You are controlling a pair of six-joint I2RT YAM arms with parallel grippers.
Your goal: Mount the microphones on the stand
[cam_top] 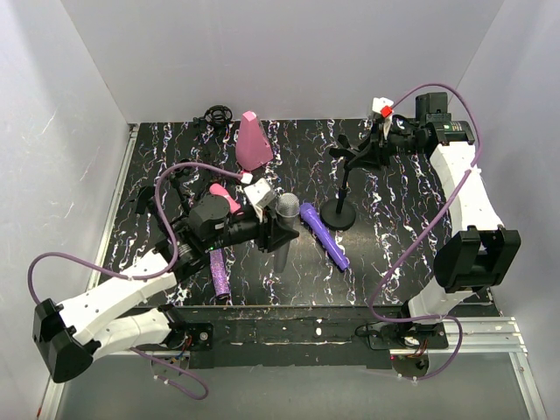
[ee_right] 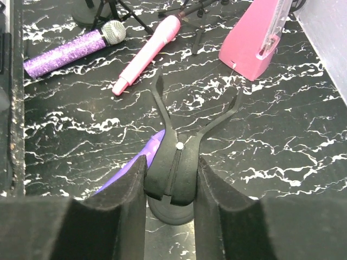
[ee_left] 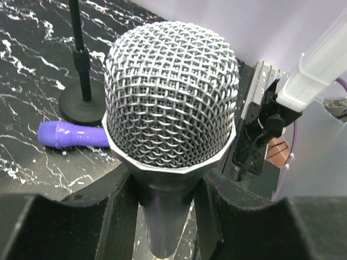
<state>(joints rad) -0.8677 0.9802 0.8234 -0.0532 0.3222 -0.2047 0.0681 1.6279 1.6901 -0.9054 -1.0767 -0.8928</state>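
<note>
Four microphones are in play, and not all show cleanly. From the top camera the pink microphone [ee_right: 146, 54] is half covered by the left wrist. The glittery purple microphone [ee_right: 70, 51] has its mesh head tucked under that arm, near the table's near edge. In the right wrist view the violet microphone [cam_top: 324, 234] slips out of sight behind the padded fingers, and the stand's round base is mostly hidden behind its own clip [ee_right: 173, 162]. A dark tangle at the far edge is too small to identify. The silver-grey microphone [ee_left: 171, 92] sits mid-table, just left of the stand [cam_top: 338, 215] and apart from it, with the violet one lying flat between them, close to the base. Its handle ends just inside the bottom of the left wrist picture, but I cannot tell whether its tail touches the table [cam_top: 420, 192]. The left gripper [ee_left: 165, 189] is narrowed onto that handle just below the mesh head, with a finger [ee_left: 116, 216] pressed to each side, a firm hold. Over toward the far right corner, the right gripper [ee_right: 172, 179] is at the top of the stand. Its fingers are closed against both sides of the clip's hinge block, and the clip's two prongs splay out in front. A pink cone-shaped block [cam_top: 253, 142] stands near the far edge, left of the stand.
</note>
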